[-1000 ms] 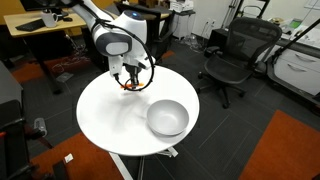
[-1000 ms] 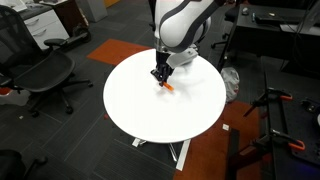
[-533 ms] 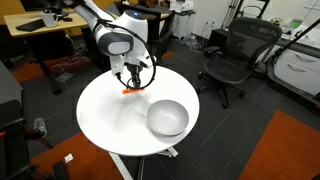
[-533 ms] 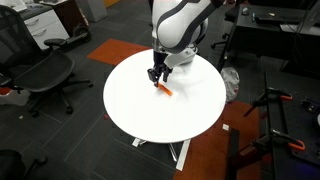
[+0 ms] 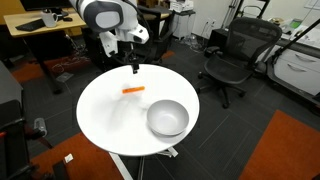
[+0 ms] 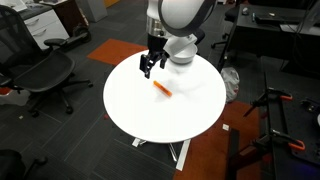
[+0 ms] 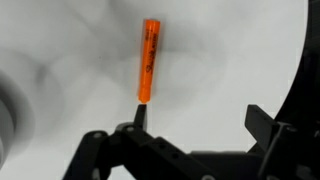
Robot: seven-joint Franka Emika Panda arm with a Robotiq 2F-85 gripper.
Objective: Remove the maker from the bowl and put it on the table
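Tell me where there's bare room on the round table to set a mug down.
The widest bare patch of table lies between the marker, the bowl and the camera-side rim in an exterior view. It is crowded on the bowl's side and beneath the gripper by the marker.

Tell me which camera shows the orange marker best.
The wrist view: the marker lies whole and large against the white table, its full length visible. In both exterior views the marker is only a small orange sliver on the table.
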